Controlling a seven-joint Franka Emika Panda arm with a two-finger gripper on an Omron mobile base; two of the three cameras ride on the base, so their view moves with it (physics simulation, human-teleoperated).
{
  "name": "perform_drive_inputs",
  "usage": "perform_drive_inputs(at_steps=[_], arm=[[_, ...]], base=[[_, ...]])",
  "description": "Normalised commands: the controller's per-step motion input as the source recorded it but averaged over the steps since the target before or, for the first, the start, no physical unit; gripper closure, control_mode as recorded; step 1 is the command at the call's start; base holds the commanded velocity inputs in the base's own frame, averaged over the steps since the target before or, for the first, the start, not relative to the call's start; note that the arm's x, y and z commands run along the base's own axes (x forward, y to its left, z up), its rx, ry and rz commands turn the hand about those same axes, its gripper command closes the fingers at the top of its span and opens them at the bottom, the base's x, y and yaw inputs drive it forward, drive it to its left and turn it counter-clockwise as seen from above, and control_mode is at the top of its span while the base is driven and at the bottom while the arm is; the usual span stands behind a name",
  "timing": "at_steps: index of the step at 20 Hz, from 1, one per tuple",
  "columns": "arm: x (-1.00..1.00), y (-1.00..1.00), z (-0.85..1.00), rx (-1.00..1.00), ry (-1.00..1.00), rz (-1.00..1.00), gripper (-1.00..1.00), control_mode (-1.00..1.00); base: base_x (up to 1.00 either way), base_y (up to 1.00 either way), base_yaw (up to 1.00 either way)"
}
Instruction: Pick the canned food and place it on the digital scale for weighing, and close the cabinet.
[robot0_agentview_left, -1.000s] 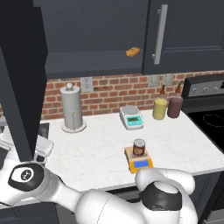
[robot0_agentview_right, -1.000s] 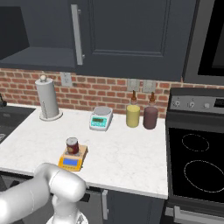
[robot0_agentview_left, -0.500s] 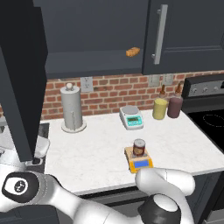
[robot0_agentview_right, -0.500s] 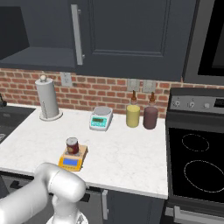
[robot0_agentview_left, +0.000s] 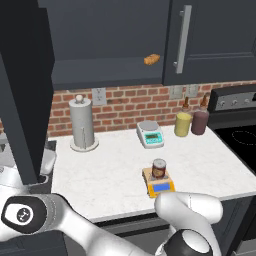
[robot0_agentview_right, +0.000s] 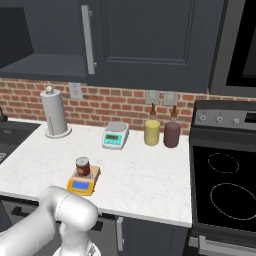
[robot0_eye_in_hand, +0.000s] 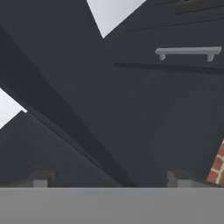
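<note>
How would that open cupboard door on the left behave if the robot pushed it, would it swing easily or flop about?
The open cabinet door looks like a flat, stiff panel, so it would probably swing as one piece rather than bend. It is tall and broad, so likely heavyish. With the gripper open beside it, a flat push seems likelier than a pinch, though smooth faces might let the fingers slide.

The cabinet (robot0_agentview_left: 105, 45) wears a flat, matt navy-grey finish, its bar handle (robot0_agentview_left: 182, 39) a brushed silvery metal. The counter (robot0_agentview_left: 110, 175) is smooth pale stone with faint veining — the backsplash (robot0_agentview_right: 115, 102) rough red brick. The canned food (robot0_agentview_left: 159, 168) has a dark red-brown body and pale metallic lid; the digital scale (robot0_agentview_left: 161, 185) looks like orange-yellow plastic.
</note>
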Motion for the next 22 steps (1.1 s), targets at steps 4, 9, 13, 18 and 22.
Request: perform_drive_inputs(at_steps=[4, 9, 13, 18, 22], arm=[[-0.01, -0.30, 0.35, 0.11, -0.03, 0.12, -1.00, -1.00], [0.02, -0.41, 0.23, 0.15, 0.00, 0.15, -1.00, -1.00], [0.00, -0.48, 0.13, 0.20, 0.02, 0.15, -1.00, -1.00], [0.11, -0.51, 0.08, 0.22, 0.07, 0.17, -1.00, -1.00], [0.37, -0.56, 0.13, 0.22, 0.09, 0.21, -1.00, -1.00]], base=[[0.00, 0.00, 0.00], [0.00, 0.00, 0.00], [0.00, 0.00, 0.00], [0.00, 0.00, 0.00], [0.00, 0.00, 0.00]])
